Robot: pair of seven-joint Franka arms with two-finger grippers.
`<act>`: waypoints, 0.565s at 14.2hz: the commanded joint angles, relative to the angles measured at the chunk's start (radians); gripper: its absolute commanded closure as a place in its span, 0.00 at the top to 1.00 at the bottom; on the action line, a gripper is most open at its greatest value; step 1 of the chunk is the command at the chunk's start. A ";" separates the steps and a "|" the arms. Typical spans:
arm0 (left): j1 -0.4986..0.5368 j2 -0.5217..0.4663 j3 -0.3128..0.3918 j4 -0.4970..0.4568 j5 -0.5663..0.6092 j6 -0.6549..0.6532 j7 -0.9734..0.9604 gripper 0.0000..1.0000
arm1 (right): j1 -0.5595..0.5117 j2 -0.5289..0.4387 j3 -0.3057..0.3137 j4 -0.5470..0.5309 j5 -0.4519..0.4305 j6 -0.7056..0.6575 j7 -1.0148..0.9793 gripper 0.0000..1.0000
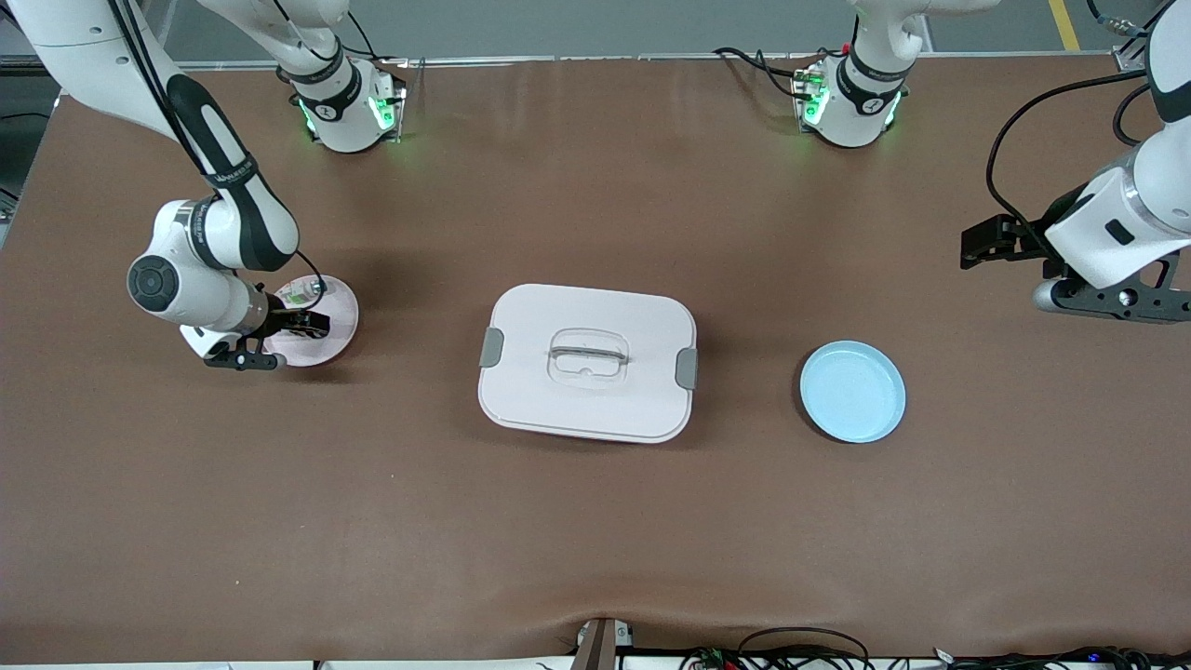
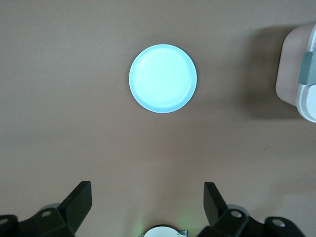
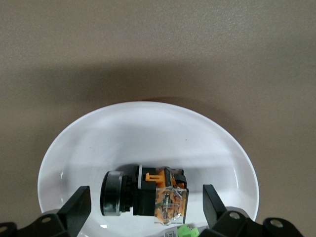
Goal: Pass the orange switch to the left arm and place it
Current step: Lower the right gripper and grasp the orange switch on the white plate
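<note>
Matt brown table [image 1: 595, 521]; glossy pink plate [image 3: 148, 133]; smooth plastic box [image 1: 586, 391].

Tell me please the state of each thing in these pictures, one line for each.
orange switch: lying on its side on the pink plate, not gripped.
box: lid on.
blue plate: nothing on it.
right gripper: open, low over the switch.
left gripper: open, waiting at the left arm's end.

Under me, a brown table [image 1: 595, 521] spreads wide, evenly lit, its covering rippling slightly at the near edge. Grey floor [image 1: 595, 28] shows past the top edge, a yellow line [image 1: 1063, 23] crossing one corner.
</note>
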 commanded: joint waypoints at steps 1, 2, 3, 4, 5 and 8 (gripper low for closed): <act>0.006 -0.011 -0.003 -0.011 -0.017 0.011 0.001 1.00 | 0.000 0.004 0.003 -0.006 -0.021 0.015 0.021 1.00; 0.006 -0.011 -0.003 -0.011 -0.017 0.011 0.001 1.00 | 0.000 0.010 0.003 -0.006 -0.021 0.015 0.023 1.00; 0.006 -0.012 -0.003 -0.015 -0.017 0.009 0.001 1.00 | 0.000 0.015 0.003 -0.006 -0.021 0.023 0.023 1.00; 0.006 -0.012 -0.003 -0.015 -0.017 0.008 0.001 1.00 | 0.000 0.020 0.003 -0.007 -0.021 0.034 0.024 1.00; 0.007 -0.014 -0.003 -0.015 -0.017 0.005 0.001 1.00 | 0.000 0.023 0.003 -0.012 -0.021 0.037 0.024 1.00; 0.011 -0.014 0.002 -0.016 -0.017 0.003 0.005 1.00 | 0.000 0.023 0.003 -0.013 -0.021 0.042 0.024 1.00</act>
